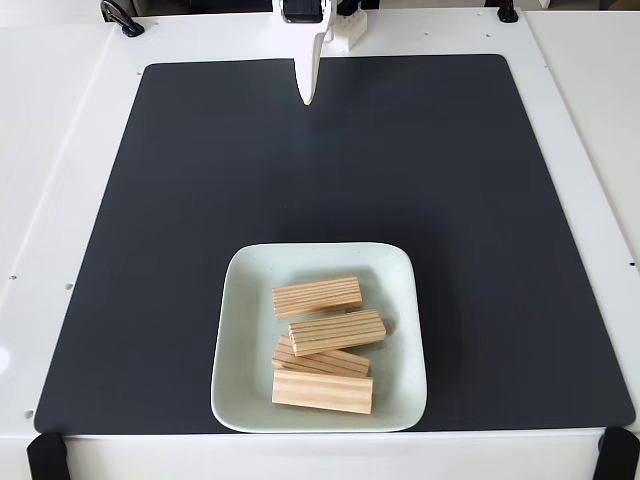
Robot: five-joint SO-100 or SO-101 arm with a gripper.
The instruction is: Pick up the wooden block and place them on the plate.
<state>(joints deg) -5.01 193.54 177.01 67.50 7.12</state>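
Observation:
Several light wooden blocks lie inside the pale mint-white square plate (243,330) near the front of the black mat. One wooden block (317,296) sits at the far side, a second block (337,331) just nearer, a third block (322,361) partly under it, and another block (322,391) closest to the front rim. My white gripper (309,95) hangs at the far edge of the mat, well away from the plate, its fingers together in a single point with nothing between them.
A black mat (150,220) covers most of the white table. Black clamps sit at the table's front corners (47,456) and a black cable (122,18) lies at the far left.

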